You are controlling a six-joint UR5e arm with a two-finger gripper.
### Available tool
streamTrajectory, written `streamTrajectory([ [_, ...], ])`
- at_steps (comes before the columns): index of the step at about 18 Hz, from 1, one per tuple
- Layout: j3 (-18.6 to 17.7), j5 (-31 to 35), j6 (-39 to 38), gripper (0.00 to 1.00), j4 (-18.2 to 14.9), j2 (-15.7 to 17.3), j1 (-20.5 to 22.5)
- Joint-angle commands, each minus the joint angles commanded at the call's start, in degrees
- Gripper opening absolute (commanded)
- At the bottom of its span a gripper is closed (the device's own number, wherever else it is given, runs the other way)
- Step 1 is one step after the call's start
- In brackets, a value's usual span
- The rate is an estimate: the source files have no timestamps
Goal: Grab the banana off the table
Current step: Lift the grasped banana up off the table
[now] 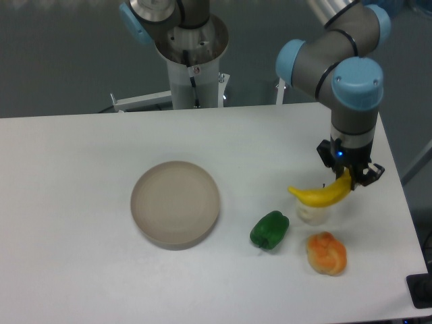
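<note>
Banana (322, 196) smooth glossy plastic; table (81, 202) matt white; plate (175, 202) matt beige.

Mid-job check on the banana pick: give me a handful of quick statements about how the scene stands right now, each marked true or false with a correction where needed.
1. The gripper is shut on the banana. True.
2. The banana is held by its middle. False: it is held near one end, the rest sticking out sideways.
3. The green pepper lies on the round plate. False: it lies on the table, beside the plate.
4. The banana partly covers the white round item in this view. True.
5. The lumpy orange item sits nearer the front edge than the pepper. True.
</note>
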Motion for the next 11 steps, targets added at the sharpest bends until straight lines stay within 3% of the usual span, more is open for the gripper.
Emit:
streamTrajectory([
  [11,0.7,-0.1,-1.8,0.33,0.3,-0.8,-0.7],
])
